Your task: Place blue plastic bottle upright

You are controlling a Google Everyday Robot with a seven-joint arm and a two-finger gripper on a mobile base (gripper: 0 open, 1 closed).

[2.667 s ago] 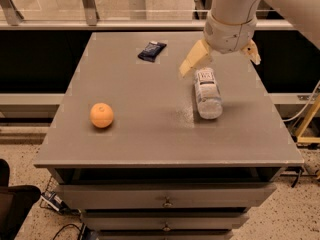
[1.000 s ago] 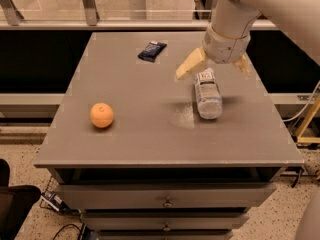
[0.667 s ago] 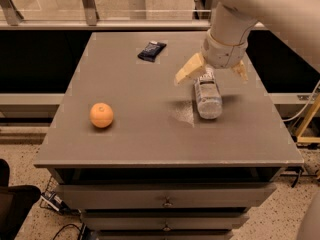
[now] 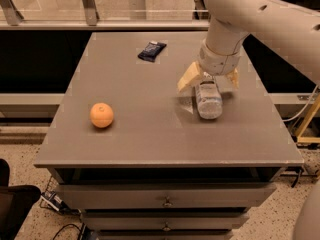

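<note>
The blue plastic bottle (image 4: 209, 102) lies on its side on the right half of the grey table (image 4: 140, 134), its length running toward the front edge. It is clear with a ribbed body. My gripper (image 4: 210, 79) hangs low over the bottle's far end. It is open, with one tan finger (image 4: 189, 77) to the left of the bottle and the other (image 4: 232, 78) to the right, both standing apart from it. The bottle's far end is hidden under my wrist.
An orange (image 4: 101, 115) sits on the left part of the table. A small dark blue snack packet (image 4: 151, 50) lies at the back middle. The table has drawers below its front edge. A railing runs behind the table.
My gripper has come down and slightly forward, so its fingers now straddle the bottle's far end. The bottle, orange and packet have not moved.
</note>
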